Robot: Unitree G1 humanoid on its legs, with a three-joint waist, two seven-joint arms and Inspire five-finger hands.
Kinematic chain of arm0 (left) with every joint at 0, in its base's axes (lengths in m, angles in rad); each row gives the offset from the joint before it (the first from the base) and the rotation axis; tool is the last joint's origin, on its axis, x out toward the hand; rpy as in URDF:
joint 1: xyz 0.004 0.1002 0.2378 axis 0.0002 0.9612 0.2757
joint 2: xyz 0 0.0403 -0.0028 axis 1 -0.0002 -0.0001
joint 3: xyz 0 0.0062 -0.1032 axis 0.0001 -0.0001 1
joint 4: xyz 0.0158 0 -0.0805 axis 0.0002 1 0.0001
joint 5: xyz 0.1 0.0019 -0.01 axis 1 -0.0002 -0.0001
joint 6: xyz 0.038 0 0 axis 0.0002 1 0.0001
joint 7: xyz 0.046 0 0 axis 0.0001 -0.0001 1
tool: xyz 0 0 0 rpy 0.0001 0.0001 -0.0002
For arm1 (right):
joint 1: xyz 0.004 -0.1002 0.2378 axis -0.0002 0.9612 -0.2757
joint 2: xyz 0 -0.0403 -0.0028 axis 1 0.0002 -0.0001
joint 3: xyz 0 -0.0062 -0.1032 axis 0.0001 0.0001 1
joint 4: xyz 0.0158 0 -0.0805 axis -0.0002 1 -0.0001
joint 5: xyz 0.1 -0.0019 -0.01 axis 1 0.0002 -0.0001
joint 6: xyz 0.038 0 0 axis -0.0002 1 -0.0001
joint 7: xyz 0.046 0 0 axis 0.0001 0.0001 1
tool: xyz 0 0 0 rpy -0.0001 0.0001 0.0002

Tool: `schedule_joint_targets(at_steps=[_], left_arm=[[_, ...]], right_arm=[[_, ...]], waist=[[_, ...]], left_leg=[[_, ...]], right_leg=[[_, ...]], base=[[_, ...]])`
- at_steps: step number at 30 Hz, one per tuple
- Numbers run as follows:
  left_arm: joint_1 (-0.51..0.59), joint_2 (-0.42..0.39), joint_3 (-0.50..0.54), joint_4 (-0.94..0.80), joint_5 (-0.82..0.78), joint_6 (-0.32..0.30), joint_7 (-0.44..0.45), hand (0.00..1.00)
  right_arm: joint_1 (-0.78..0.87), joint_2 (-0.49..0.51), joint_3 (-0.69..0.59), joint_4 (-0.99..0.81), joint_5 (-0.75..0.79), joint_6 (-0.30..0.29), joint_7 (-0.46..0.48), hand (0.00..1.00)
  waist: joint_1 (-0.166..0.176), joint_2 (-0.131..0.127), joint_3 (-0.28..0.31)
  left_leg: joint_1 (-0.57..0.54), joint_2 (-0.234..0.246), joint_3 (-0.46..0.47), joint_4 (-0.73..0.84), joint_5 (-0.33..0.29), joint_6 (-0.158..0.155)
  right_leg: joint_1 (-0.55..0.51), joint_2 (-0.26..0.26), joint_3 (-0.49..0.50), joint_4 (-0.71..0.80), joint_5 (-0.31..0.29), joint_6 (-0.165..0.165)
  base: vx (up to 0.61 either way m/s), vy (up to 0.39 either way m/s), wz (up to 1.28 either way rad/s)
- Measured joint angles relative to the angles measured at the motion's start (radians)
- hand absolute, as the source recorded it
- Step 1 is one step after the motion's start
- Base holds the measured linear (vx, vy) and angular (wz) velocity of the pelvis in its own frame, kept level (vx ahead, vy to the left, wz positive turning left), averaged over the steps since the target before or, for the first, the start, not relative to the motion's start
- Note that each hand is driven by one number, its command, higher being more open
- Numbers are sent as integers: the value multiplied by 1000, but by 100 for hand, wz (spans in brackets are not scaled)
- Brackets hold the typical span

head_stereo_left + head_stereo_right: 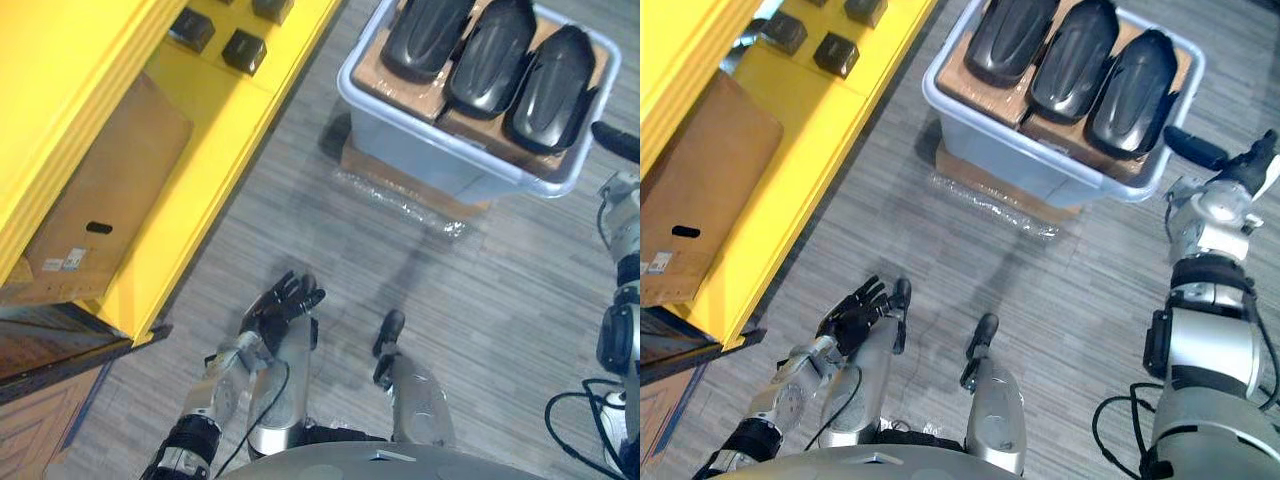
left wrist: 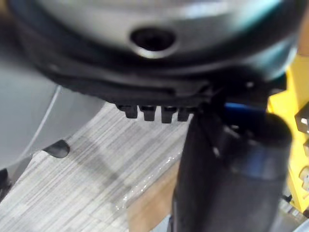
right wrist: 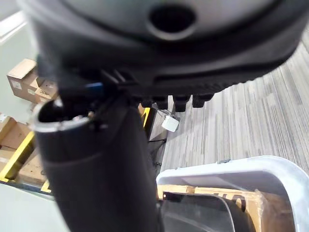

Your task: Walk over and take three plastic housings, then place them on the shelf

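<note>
Far left: yellow shelf (image 1: 215,140), painted, flat and smooth, bearing a brown cardboard box (image 1: 110,190) and small black blocks (image 1: 243,50). Low centre: left hand (image 1: 280,305), fingers spread and straight, holding nothing, over grey striped floor (image 1: 350,250). Further right: pale grey plastic bin (image 1: 430,150) on a film-wrapped carton (image 1: 400,178). Inside the bin, side by side on cardboard boxes (image 1: 400,75): three plastic housings (image 1: 490,55) — black, glossy, long rounded shells, tapered at one end. Probably light, stiff and hollow, slick on the domed top; best taken across the narrow width at the long edges, thumb opposite fingers, not on the crown. Far right: right hand (image 1: 1195,148) just beside the bin's corner — fingers seemingly straight, empty, clear of the housings.
</note>
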Motion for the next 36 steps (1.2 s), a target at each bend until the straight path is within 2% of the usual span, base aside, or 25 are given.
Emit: schedule_joint_targets(at_steps=[3,5,8,11,18,30,36], left_arm=[[-24,-24,-3,18,-16,-15,10,100],[-27,-25,-4,20,-45,-18,11,100],[-34,-32,-4,20,-75,-20,13,100],[-35,-50,-2,20,-103,-28,12,100],[-35,-59,14,37,-128,-43,-1,100],[-51,-61,36,88,-125,-53,-10,100],[-53,-61,35,100,-128,-62,-11,100]], right_arm=[[-72,-36,29,0,0,31,-44,100],[-102,-38,54,-1,0,55,-59,100],[-133,-52,97,-5,13,90,-61,100],[-145,-68,118,-33,41,90,-66,100],[-147,-68,162,-116,38,88,-96,100],[-105,-68,121,-122,40,102,-90,100],[-104,-62,119,-107,38,107,-95,100]], waist=[[12,24,15],[16,27,16],[19,35,20],[19,47,27],[19,47,29],[13,35,31],[14,35,31]], left_leg=[[-25,-8,2,-3,6,4],[-39,-10,2,-4,11,7],[-62,-16,3,3,17,16],[-80,-23,3,23,16,14],[-81,-19,-8,51,1,0],[-42,6,26,25,5,-2],[-41,10,46,-33,34,1]], right_leg=[[-38,-14,0,29,-3,-6],[-60,-17,0,42,-6,-13],[-110,-37,0,118,-44,-18],[-148,-60,0,197,-89,-19],[-174,-74,-7,308,-160,-38],[-147,-64,-1,303,-161,-41],[-156,-58,-1,251,-134,-35]], base=[[-5,35,1],[38,13,1],[40,-1,6],[34,-11,11],[-9,-40,7],[-10,-10,-2],[34,9,-2]])
